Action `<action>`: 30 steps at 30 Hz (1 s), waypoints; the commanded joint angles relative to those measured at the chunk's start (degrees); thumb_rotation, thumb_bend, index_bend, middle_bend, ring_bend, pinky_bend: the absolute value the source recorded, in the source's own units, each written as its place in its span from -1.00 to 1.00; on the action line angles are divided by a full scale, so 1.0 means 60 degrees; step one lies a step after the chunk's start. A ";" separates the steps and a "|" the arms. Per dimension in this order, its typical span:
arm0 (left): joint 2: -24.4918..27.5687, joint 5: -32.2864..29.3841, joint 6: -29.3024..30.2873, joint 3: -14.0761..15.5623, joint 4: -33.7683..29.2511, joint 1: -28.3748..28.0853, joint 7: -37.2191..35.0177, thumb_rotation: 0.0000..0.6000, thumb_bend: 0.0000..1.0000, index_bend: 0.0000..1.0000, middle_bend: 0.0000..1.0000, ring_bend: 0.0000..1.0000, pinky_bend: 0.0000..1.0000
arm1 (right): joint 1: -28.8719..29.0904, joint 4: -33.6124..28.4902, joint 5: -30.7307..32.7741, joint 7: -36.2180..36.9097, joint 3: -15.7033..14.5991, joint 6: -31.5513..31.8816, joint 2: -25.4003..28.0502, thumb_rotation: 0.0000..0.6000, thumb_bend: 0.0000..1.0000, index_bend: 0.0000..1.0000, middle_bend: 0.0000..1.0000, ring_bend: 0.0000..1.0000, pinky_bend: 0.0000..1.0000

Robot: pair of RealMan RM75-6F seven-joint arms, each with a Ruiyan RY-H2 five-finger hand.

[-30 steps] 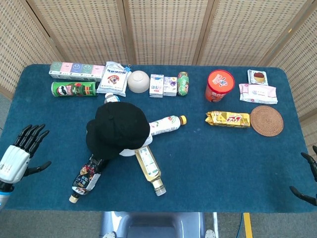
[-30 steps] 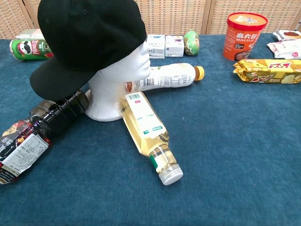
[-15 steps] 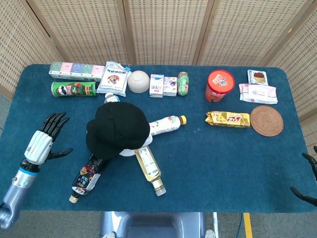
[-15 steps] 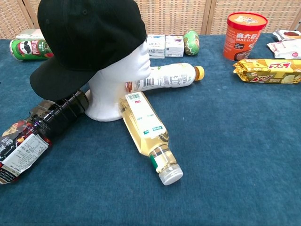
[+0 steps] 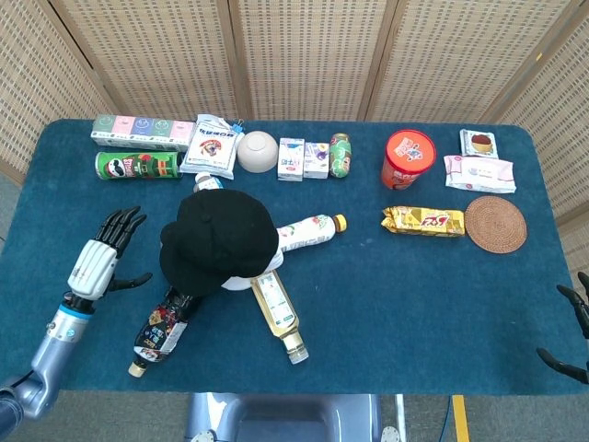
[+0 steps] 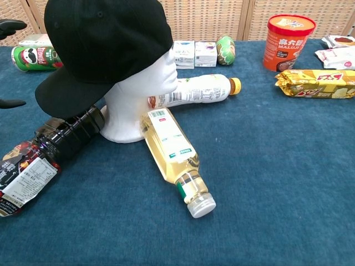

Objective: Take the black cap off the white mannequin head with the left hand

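A black cap (image 5: 221, 241) (image 6: 100, 47) sits on the white mannequin head (image 6: 141, 94) (image 5: 241, 281) in the middle of the blue table, brim pointing toward the left front. My left hand (image 5: 103, 258) hovers to the left of the cap with its fingers spread, holding nothing, a short gap away from the brim. In the chest view only its dark fingertips (image 6: 11, 25) show at the left edge. My right hand (image 5: 575, 331) sits at the far right edge of the table, mostly cut off, fingers apart.
Three bottles lie around the mannequin: a dark one (image 5: 161, 330), a yellow one (image 5: 279, 318) and a white one (image 5: 308, 232). A Pringles can (image 5: 138, 166), packets, small cartons, a bowl (image 5: 257, 152), a red tub (image 5: 407, 158) and a woven coaster (image 5: 495, 223) line the back.
My left hand has moved right and forward across the table toward the cap, its fingertips now entering the chest view. The cap and right hand have not moved.
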 commanded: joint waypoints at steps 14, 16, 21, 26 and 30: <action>-0.0749 -0.0322 -0.0464 -0.0151 0.0360 -0.0545 0.0274 1.00 -0.99 -1.00 -1.00 -1.00 -1.00 | 0.0054 -0.0029 -0.0050 0.0010 -0.0057 -0.0128 0.0005 1.00 -1.00 -0.70 -1.00 -1.00 -1.00; -0.0824 -0.0349 -0.0499 -0.0159 0.0428 -0.0591 0.0281 1.00 -0.99 -1.00 -1.00 -1.00 -1.00 | 0.0062 -0.0022 -0.0023 0.0021 -0.0048 -0.0147 0.0006 1.00 -1.00 -0.70 -1.00 -1.00 -1.00; -0.1008 -0.0383 -0.0482 -0.0186 0.0550 -0.0693 0.0267 1.00 -0.99 -1.00 -1.00 -1.00 -1.00 | 0.0070 -0.0024 -0.0015 0.0028 -0.0047 -0.0157 0.0006 1.00 -1.00 -0.70 -1.00 -1.00 -1.00; -0.1157 -0.0456 -0.0523 -0.0224 0.0575 -0.0790 0.0170 1.00 -0.95 -1.00 -1.00 -1.00 -1.00 | 0.0069 -0.0035 -0.0081 0.0045 -0.0081 -0.0148 0.0011 1.00 -1.00 -0.70 -1.00 -1.00 -1.00; -0.1230 -0.0471 -0.0482 -0.0230 0.0585 -0.0859 0.0152 1.00 -0.82 -1.00 -1.00 -1.00 -1.00 | 0.0075 -0.0024 -0.0087 0.0071 -0.0083 -0.0146 0.0014 1.00 -1.00 -0.70 -1.00 -1.00 -1.00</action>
